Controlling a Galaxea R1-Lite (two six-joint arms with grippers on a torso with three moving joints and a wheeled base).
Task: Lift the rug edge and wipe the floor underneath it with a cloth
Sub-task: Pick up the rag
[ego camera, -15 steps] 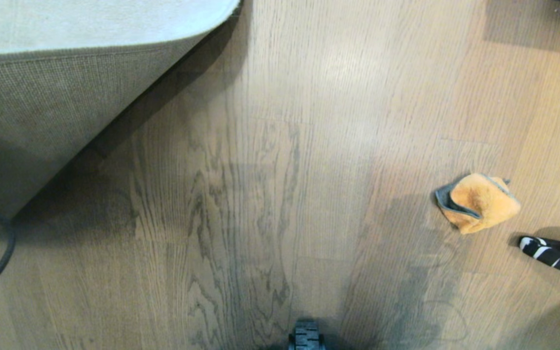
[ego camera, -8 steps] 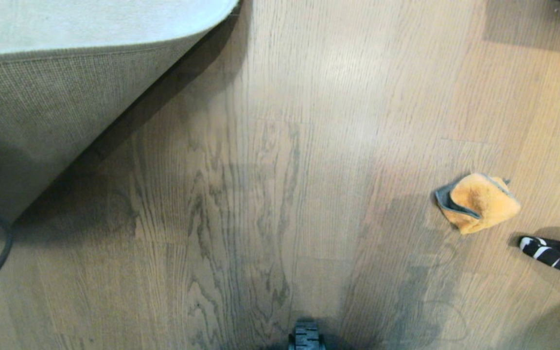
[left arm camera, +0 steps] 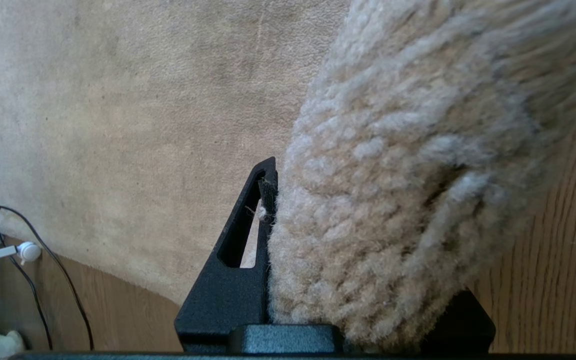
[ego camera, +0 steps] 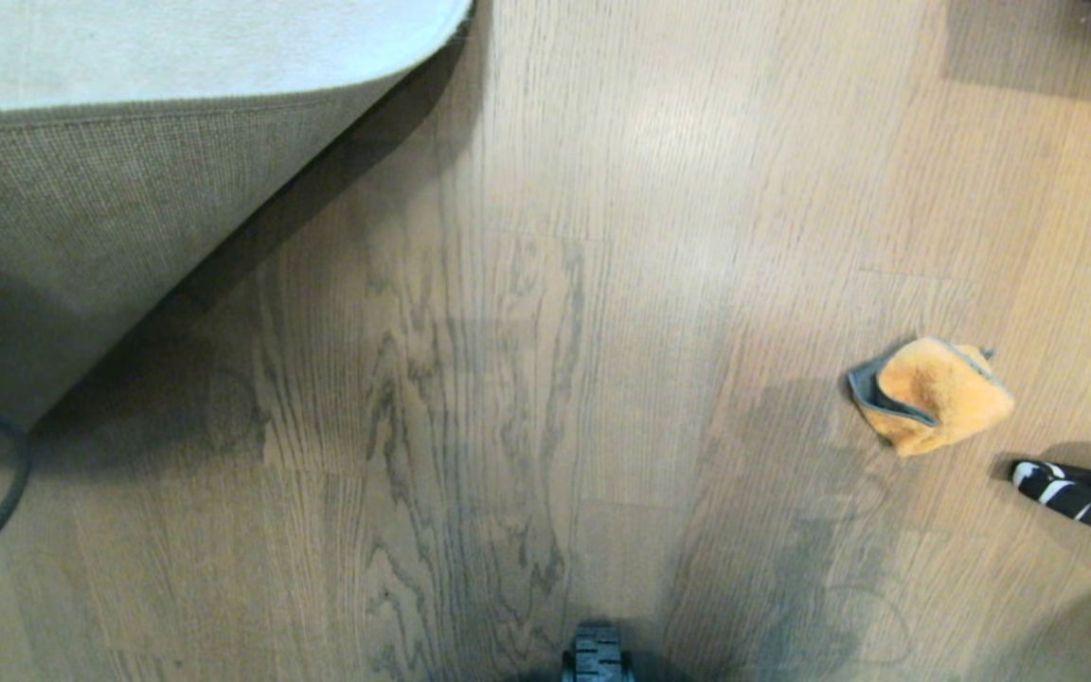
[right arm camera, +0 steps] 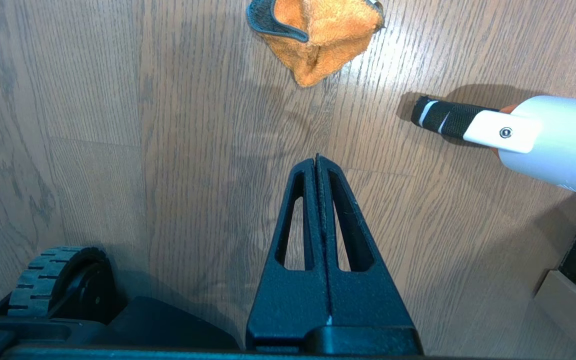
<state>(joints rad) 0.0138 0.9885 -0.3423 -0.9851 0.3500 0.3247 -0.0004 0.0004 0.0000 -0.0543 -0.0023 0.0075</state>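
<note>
The left gripper (left arm camera: 318,240) is clamped on the rug edge (ego camera: 176,104), folded up over the floor (ego camera: 527,284). The right gripper (right arm camera: 317,165), fingers pressed together and empty, hangs short of the cloth (right arm camera: 315,35) — it should open, descend forward to the cloth, pinch the raised fold.
</note>
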